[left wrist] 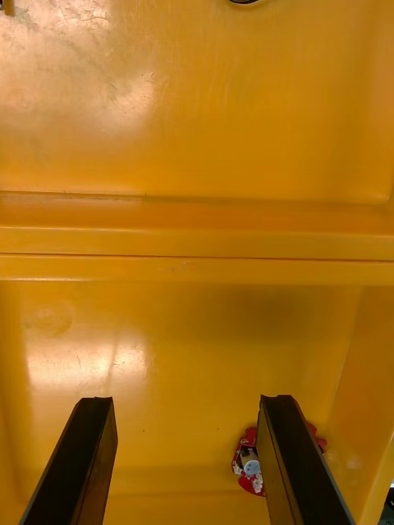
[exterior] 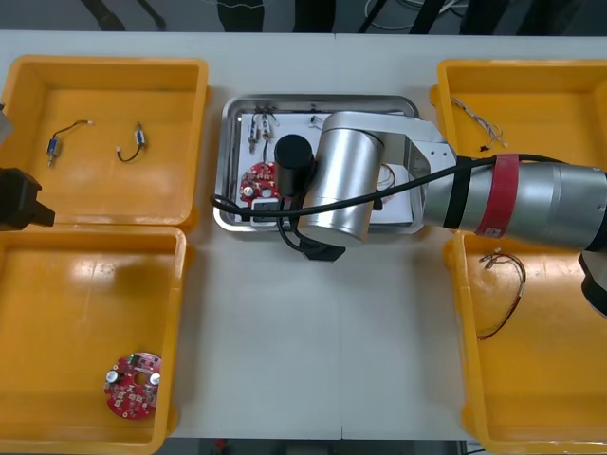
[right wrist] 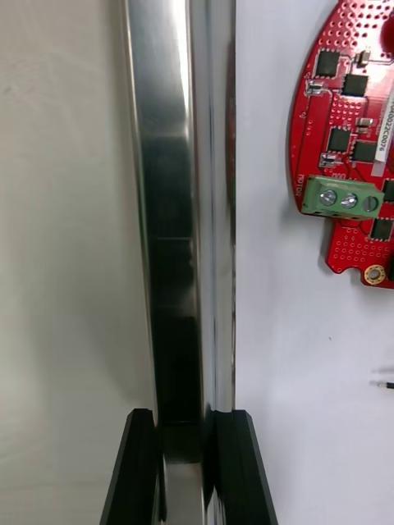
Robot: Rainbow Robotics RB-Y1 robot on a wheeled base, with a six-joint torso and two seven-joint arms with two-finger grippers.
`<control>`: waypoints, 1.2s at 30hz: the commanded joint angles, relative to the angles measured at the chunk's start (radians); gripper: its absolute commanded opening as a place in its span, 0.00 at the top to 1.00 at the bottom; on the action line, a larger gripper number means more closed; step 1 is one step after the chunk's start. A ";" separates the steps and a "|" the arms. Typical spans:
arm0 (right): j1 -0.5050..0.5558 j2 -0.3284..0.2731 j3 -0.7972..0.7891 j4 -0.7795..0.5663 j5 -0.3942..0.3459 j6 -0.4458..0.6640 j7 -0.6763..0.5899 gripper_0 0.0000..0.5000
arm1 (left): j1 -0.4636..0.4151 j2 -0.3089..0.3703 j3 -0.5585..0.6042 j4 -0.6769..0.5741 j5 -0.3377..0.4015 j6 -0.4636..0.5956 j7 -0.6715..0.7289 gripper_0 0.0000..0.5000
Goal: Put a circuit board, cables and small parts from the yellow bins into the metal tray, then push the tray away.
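The metal tray point(exterior: 228, 123), white inside, stands between the bins and holds a round red circuit board point(exterior: 258, 177), cables and small metal parts point(exterior: 254, 131). My right arm point(exterior: 346, 175) reaches across it from the right. In the right wrist view my right gripper point(right wrist: 182, 418) is shut on the tray's shiny rim point(right wrist: 176, 205), one finger on each side, with the red circuit board point(right wrist: 349, 139) lying just inside. My left gripper point(left wrist: 185, 402) hangs open over the left bins, a second red board point(left wrist: 246, 463) beside one finger.
The far left yellow bin point(exterior: 104, 66) holds two small metal parts with black leads point(exterior: 137, 140). A red board point(exterior: 133, 384) lies in the near left bin. The right bins hold a thin cable point(exterior: 479, 118) and a red and yellow cable point(exterior: 503, 294). My left arm point(exterior: 19, 199) sits at the left edge.
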State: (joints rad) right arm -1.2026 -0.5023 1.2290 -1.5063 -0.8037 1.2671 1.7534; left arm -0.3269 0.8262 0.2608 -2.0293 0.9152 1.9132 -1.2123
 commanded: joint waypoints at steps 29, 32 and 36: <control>-0.118 -0.027 -0.100 0.149 0.020 -0.100 0.156 1.00 | 0.022 0.042 0.031 -0.028 -0.009 0.007 -0.093 0.00; -0.118 -0.027 -0.103 0.166 0.020 -0.121 0.164 1.00 | 0.022 0.042 0.031 -0.028 -0.009 0.007 -0.093 0.00; -0.118 -0.027 -0.109 0.184 0.020 -0.141 0.173 1.00 | 0.022 0.042 0.031 -0.028 -0.009 0.007 -0.093 0.00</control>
State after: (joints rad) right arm -1.2619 -0.5046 1.1615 -1.3293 -0.7881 1.1416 1.8771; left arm -0.3269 0.8262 0.2608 -2.0295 0.9152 1.9132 -1.2123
